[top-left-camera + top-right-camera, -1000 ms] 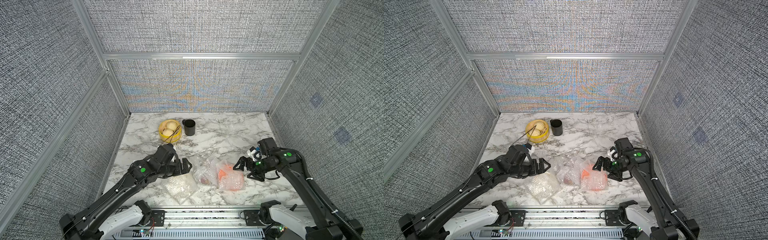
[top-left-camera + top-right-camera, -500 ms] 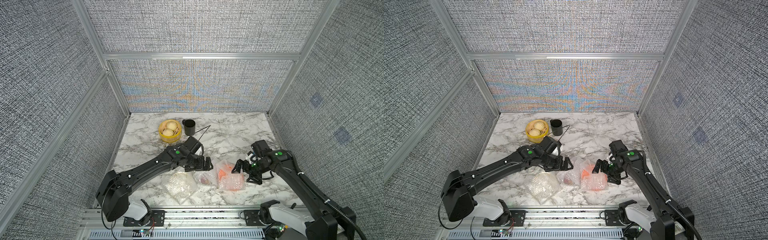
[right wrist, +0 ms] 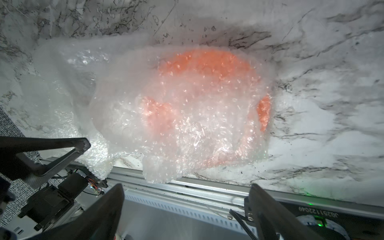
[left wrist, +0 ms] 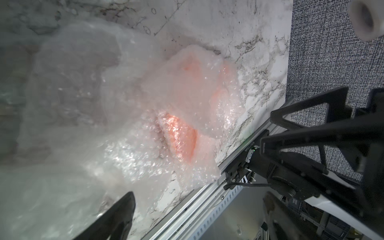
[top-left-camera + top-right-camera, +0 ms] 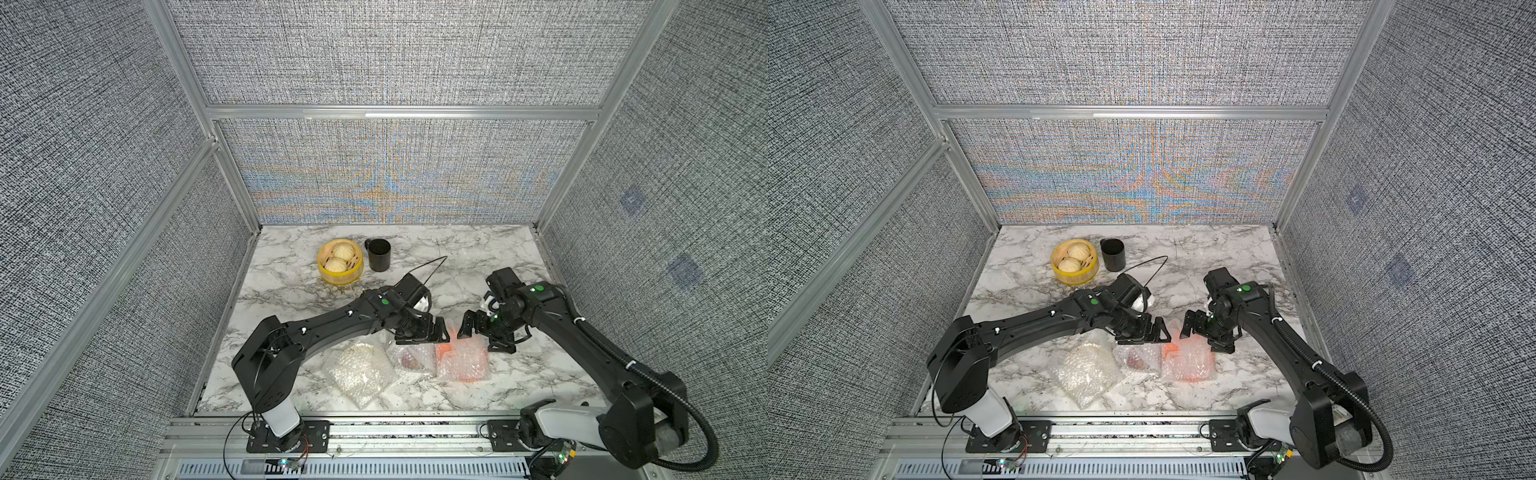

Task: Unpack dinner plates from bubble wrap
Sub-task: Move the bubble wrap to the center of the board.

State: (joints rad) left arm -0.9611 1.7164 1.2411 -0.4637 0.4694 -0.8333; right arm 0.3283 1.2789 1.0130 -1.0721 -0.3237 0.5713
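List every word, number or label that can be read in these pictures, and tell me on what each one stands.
"J6251122049": white print, upside down in the right wrist view, on a black housing below the front rail.
Small white print on a black bracket at the rail, in the left wrist view: too blurred to read.
In both top views: no text large enough to read.

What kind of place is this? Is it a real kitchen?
Probably a robot test booth, not a kitchen: grey wall panels in aluminium framing enclose a marble-patterned table, and the left arm and right arm stand on a rail at its front.
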